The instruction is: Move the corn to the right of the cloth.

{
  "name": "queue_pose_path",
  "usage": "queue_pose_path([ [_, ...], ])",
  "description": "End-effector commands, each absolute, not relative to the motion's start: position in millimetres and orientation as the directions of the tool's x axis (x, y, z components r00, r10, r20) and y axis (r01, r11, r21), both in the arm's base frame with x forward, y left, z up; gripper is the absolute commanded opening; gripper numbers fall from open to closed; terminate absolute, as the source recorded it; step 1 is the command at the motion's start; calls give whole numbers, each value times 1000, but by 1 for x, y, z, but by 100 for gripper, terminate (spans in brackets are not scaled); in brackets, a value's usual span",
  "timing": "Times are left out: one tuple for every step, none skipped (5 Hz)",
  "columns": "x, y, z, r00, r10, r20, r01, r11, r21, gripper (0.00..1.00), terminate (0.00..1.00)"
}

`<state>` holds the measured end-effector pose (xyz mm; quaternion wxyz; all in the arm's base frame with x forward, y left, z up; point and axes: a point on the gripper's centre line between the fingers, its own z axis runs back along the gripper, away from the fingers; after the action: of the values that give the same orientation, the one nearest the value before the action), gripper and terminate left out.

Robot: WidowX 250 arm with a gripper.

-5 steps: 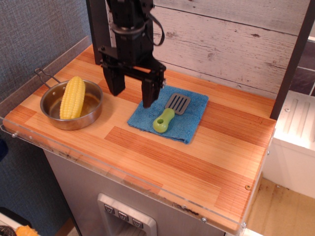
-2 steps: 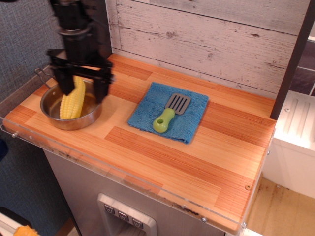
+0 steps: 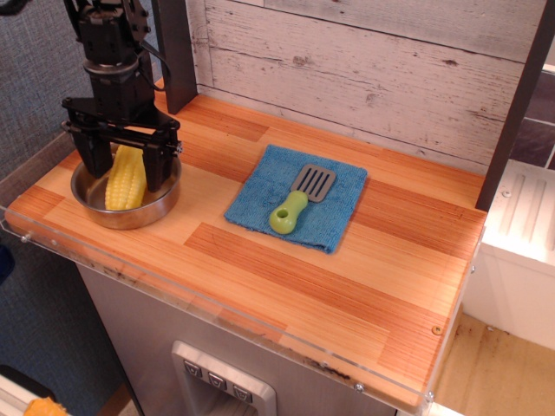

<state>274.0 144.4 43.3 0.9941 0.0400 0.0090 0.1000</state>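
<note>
The yellow corn lies in a round metal pan at the left end of the wooden counter. My black gripper is open and hangs over the pan, one finger on each side of the corn, not closed on it. The blue cloth lies flat in the middle of the counter, to the right of the pan.
A spatula with a green handle and grey slotted blade lies on the cloth. A white plank wall runs behind the counter. A dark post stands at the right rear. Bare wooden counter lies right of the cloth.
My gripper has moved left from above the cloth's left edge to over the pan and come down around the corn. The corn, cloth and spatula have not moved.
</note>
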Motion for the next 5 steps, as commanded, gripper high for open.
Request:
queue_pose_path([
  [280,151,35,975,221,-23,-218,971,101,100,0],
  [281,151,28,972,232,-39,-227,969,101,0,0],
  [281,135,37,979,201,-5,-198,967,161,0,0],
  [277,132,59,977,201,66,-208,970,127,0,0],
  [271,133,87,958,258,129,-272,956,108,0,0],
])
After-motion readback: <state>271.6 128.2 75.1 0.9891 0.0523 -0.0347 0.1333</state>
